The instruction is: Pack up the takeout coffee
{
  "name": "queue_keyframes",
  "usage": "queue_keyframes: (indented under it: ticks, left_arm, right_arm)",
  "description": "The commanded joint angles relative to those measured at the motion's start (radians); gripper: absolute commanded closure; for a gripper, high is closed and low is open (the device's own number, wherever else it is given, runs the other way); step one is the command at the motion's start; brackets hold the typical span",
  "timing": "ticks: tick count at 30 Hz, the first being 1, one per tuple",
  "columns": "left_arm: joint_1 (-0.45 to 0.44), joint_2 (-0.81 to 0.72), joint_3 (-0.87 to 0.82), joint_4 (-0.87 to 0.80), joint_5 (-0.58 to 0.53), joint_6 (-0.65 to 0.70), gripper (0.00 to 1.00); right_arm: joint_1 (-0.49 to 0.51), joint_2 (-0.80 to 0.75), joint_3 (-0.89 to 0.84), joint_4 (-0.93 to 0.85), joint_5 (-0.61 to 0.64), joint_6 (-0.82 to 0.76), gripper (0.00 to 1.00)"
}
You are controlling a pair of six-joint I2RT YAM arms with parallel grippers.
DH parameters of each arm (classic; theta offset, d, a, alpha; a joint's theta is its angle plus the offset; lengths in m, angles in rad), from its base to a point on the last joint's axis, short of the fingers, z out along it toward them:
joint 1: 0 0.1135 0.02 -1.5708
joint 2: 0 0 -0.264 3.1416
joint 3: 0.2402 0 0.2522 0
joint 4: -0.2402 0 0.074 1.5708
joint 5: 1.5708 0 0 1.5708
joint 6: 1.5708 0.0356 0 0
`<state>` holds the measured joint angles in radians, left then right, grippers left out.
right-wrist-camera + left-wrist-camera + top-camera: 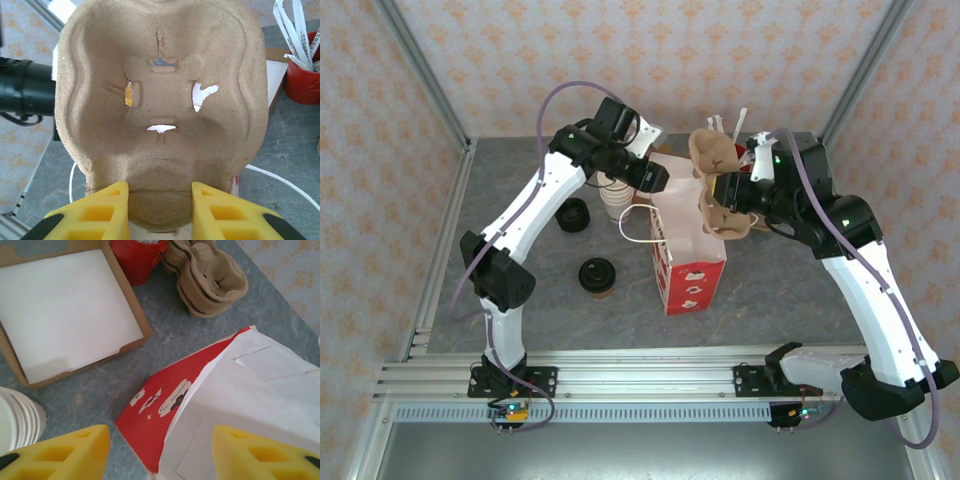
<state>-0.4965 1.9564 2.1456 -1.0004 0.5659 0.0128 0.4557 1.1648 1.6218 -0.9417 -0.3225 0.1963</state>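
Note:
The takeout coffee (597, 275), a small tan cup with a black lid, stands on the table left of the red and white gift bag (690, 275). My left gripper (655, 180) is at the bag's back left corner. In the left wrist view its yellow fingers are apart, open, with the bag's rim (170, 395) between them and touching neither. My right gripper (728, 190) hovers over the bag's mouth, shut on a brown pulp cup carrier (720, 218). In the right wrist view the carrier (160, 90) stands in front of the fingers (110, 207), pinched between its two pockets.
A stack of lidless cups (615, 195) and a stack of black lids (573, 215) sit behind the coffee. A cardboard napkin box (132, 305), a red cup (137, 257) and more pulp carriers (210, 277) stand at the back. The bag's white handle (635, 225) hangs left.

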Motion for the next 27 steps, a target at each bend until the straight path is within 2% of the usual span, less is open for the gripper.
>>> queue_keyframes:
  ticks: [1, 9, 13, 22, 27]
  left_arm:
    - [0.001, 0.024, 0.047, -0.070, 0.052, 0.041, 0.49]
    - [0.001, 0.008, 0.018, -0.058, 0.078, 0.018, 0.75]
    - [0.001, -0.035, -0.035, -0.028, 0.066, -0.021, 0.83]
    - [0.000, -0.192, -0.245, 0.092, 0.002, -0.179, 0.85]
    - [-0.001, -0.234, -0.325, 0.128, -0.002, -0.221, 0.83]
  right_arm:
    - [0.008, -0.012, -0.004, 0.047, -0.035, 0.030, 0.70]
    - [0.014, -0.016, -0.074, 0.129, -0.107, 0.078, 0.70]
    - [0.015, -0.014, -0.083, 0.129, -0.117, 0.075, 0.70]
    - [0.025, -0.015, -0.120, 0.178, -0.171, 0.068, 0.71]
    - [0.058, -0.008, -0.137, 0.227, -0.170, 0.058, 0.71]
